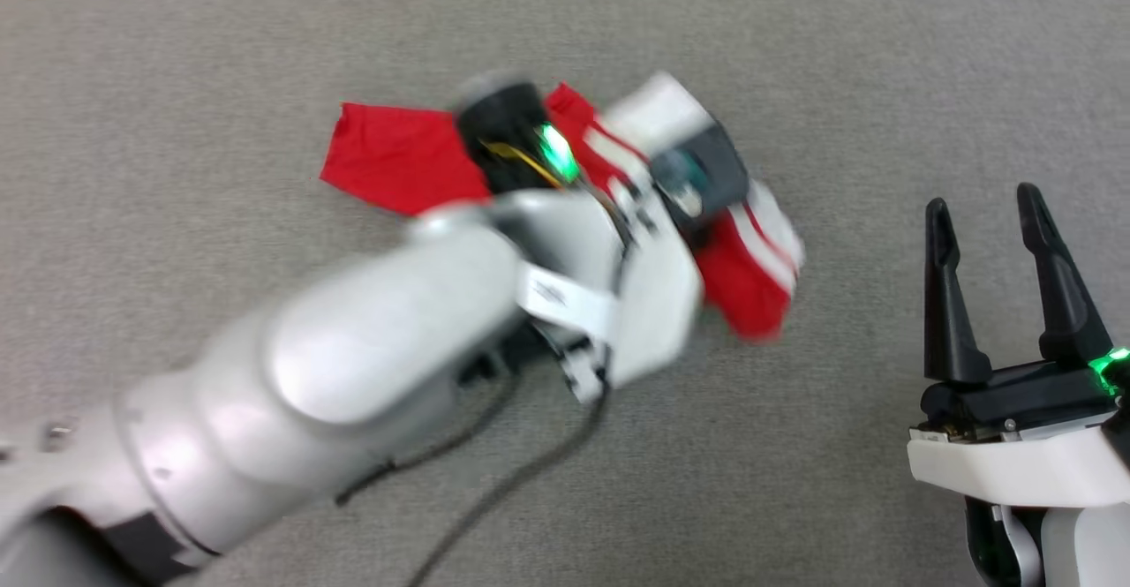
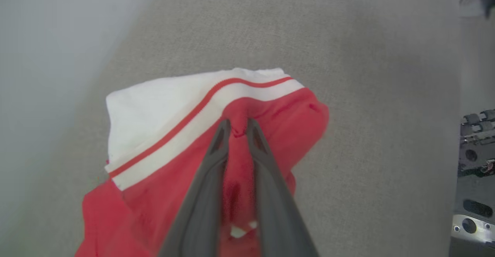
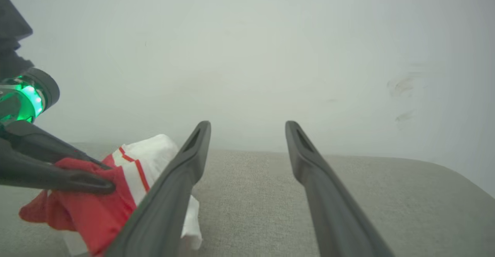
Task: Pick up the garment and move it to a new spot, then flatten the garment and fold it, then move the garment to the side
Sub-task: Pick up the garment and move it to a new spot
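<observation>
The left gripper (image 2: pixel 238 127) pinches a fold of the red garment (image 2: pixel 162 110) (white sleeve, red stripe) over a grey fabric surface (image 1: pixel 221 57). The right gripper (image 1: pixel 982 207) stands wide open, empty.

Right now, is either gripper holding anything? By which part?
Left gripper pinches the garment by a bunched fold of red cloth beside its white striped band. Right gripper open, empty.

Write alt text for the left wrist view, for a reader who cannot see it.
The left gripper has its jaws shut on a bunched fold of the red garment, whose white part with a red stripe spreads beside them. A grey textured surface lies behind.
</observation>
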